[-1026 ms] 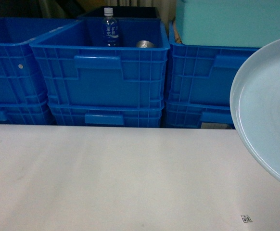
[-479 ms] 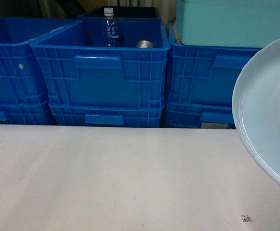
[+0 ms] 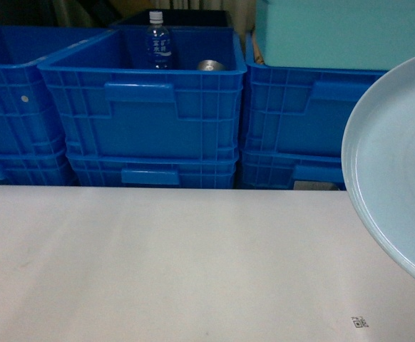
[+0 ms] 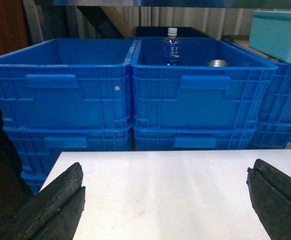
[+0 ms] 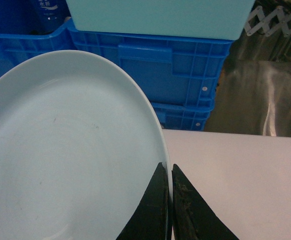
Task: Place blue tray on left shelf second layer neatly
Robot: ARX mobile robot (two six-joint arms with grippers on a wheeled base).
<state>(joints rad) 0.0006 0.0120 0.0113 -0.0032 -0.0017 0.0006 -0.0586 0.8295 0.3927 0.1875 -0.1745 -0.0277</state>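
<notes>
- The tray (image 5: 70, 150) is hanging in the air above the table (image 3: 157, 263), tilted, at about 3 o'clock in the head view (image 3: 400, 164), its right part cut off by the frame edge.
- The right gripper (image 5: 169, 200) is pinching the tray's rim, one finger (image 5: 153, 210) on the inner face and the other on the outside.
- The left gripper (image 4: 165, 200) is hovering over the table with its fingers (image 4: 60, 200) spread wide and nothing between them.
- Blue crates (image 3: 150, 114) are standing stacked two high in a row behind the table, at 12 o'clock.
- A bottle (image 3: 157, 43) is standing upright in the middle top crate, with a metal can (image 3: 209, 65) at its 3 o'clock.
- A teal box (image 3: 336, 32) is sitting on the right stack, at 1 o'clock.
- A small printed code mark (image 3: 359, 322) is lying on the table at 5 o'clock.
- Shiny metal (image 5: 265, 95) is showing at 3 o'clock in the right wrist view; I cannot tell whether it is the shelf.
</notes>
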